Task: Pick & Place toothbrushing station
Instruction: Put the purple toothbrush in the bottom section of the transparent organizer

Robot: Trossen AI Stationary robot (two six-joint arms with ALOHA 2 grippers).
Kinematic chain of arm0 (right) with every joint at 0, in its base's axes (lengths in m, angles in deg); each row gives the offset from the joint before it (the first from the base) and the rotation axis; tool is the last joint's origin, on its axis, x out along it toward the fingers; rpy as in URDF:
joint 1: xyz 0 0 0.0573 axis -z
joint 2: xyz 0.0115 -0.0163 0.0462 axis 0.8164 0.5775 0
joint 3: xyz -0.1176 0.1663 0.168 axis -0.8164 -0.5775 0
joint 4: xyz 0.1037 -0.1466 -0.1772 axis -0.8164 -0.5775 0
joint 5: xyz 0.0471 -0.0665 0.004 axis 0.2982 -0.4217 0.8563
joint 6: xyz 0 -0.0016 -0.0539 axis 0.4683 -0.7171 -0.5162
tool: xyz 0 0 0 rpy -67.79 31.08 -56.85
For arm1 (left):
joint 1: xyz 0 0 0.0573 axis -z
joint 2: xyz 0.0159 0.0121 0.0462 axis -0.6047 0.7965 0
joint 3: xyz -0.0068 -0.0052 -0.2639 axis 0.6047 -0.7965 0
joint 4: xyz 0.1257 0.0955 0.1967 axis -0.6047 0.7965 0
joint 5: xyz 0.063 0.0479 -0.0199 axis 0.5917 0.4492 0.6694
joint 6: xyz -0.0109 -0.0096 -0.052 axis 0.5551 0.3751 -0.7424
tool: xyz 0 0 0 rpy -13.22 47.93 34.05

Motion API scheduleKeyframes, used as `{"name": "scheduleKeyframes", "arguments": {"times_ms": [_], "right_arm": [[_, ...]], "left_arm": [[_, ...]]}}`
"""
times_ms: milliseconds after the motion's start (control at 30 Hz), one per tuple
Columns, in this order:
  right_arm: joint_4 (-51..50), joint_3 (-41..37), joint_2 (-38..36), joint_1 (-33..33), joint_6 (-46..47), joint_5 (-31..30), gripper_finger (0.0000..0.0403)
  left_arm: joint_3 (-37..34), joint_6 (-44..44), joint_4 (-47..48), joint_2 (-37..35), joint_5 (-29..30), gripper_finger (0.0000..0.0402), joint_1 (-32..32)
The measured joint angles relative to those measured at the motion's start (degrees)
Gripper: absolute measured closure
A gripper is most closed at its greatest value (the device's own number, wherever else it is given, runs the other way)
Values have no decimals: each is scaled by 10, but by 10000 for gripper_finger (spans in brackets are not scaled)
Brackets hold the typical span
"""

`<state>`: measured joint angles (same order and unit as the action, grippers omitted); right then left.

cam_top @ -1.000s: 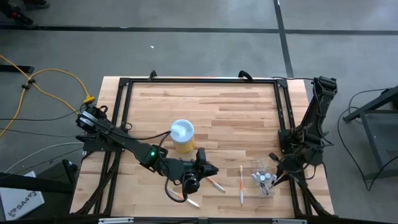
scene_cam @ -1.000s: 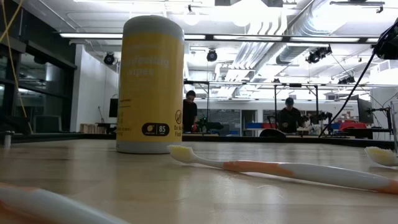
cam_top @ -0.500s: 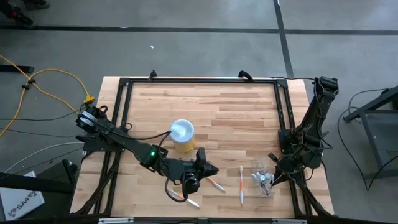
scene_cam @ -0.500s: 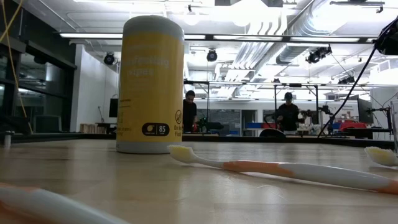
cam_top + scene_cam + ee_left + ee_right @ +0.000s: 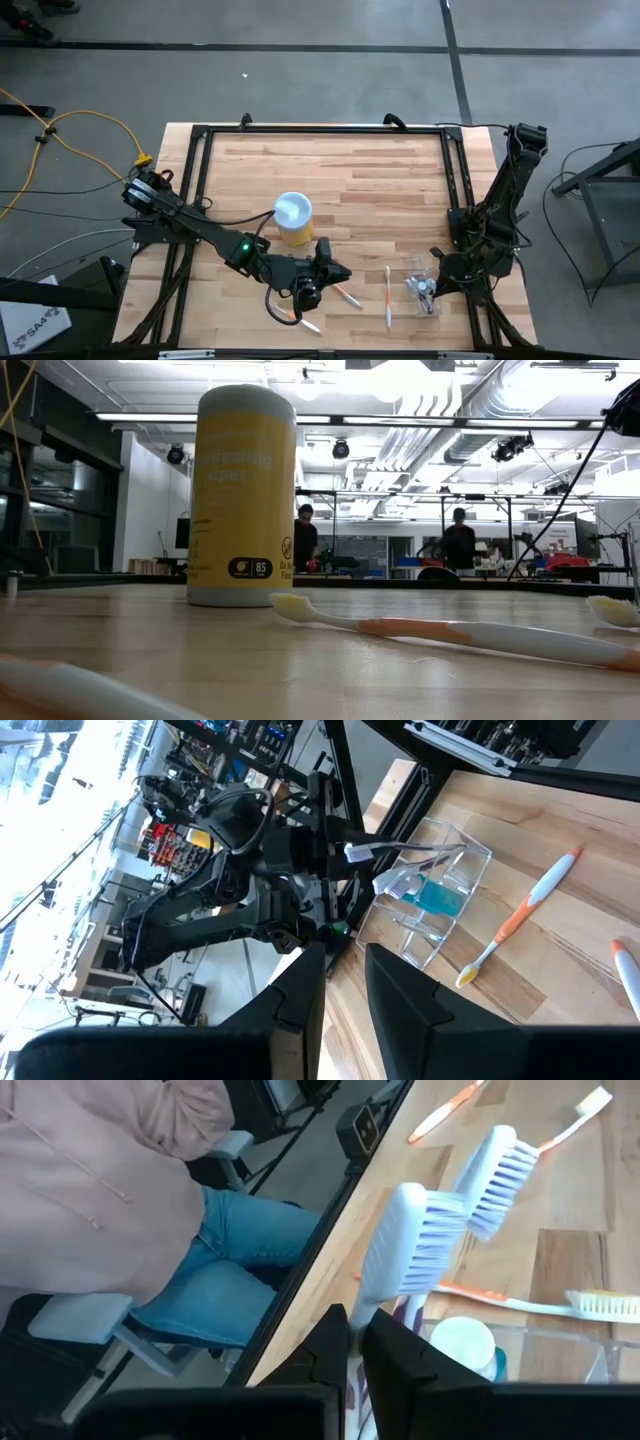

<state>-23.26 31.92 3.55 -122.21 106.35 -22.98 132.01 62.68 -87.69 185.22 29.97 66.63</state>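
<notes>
Right gripper [image 5: 355, 1342] is nearly closed beside the thin white toothbrush [image 5: 400, 1250] standing in the small clear plastic holder cup [image 5: 422, 287], while left gripper [image 5: 345, 982] is sitting half-open nearby.

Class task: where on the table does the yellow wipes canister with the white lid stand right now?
In the high view, the yellow wipes canister stands left of the wooden table's middle, just behind the left gripper.

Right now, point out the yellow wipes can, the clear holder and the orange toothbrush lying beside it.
Wipes can [image 5: 293, 210]: high view, white lid.
Clear holder [image 5: 470, 858]: left wrist view, side wall.
Orange toothbrush [image 5: 388, 290]: high view, handle middle.
</notes>
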Motion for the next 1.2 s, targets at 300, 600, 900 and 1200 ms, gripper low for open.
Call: {"name": "scheduleKeyframes", "arguments": {"times_ms": [300,600,900,1200], "right_arm": [[-1,0,0,1,16,-23,336],[-1,0,0,1,26,-23,297],[-18,-1,0,1,68,-26,296],[-54,-1,-12,1,104,-21,296]], "left_arm": [[0,0,0,0,0,333,0],[0,0,0,0,0,333,0],[0,3,-2,0,0,333,0],[0,3,-9,0,0,333,0]]}}
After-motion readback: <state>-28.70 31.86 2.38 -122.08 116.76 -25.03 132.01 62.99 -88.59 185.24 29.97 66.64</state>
